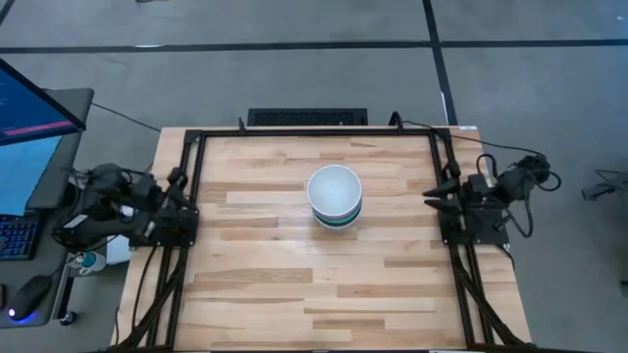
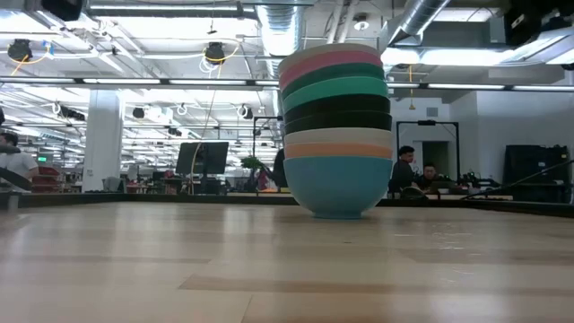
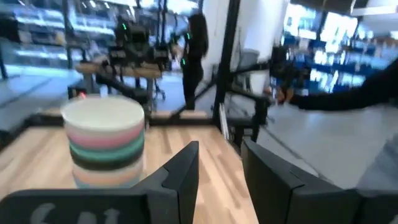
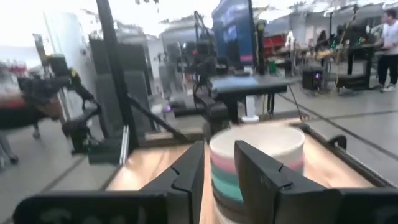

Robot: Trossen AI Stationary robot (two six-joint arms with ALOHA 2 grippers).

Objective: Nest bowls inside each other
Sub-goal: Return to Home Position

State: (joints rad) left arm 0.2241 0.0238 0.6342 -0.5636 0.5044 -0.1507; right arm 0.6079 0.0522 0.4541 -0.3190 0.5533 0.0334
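Note:
The bowls stand nested in one stack (image 1: 335, 196) at the middle of the wooden table. A white bowl is on top and a cyan-blue one (image 2: 336, 184) is at the bottom, resting by its base on the table. Pink, teal, black, white and orange rims show between them. The stack also shows in the left wrist view (image 3: 104, 140) and the right wrist view (image 4: 258, 162). My left gripper (image 3: 219, 149) is moving at the table's left edge (image 1: 180, 184), slightly open and empty. My right gripper (image 4: 219, 149) is moving at the right edge (image 1: 439, 193), slightly open and empty. Both point toward the stack.
A black frame (image 1: 314, 132) runs along the table's far, left and right edges. A monitor and keyboard (image 1: 29, 147) stand off the table's left side. People sit in the room beyond the far edge (image 2: 408, 170). Bare wood lies all around the stack.

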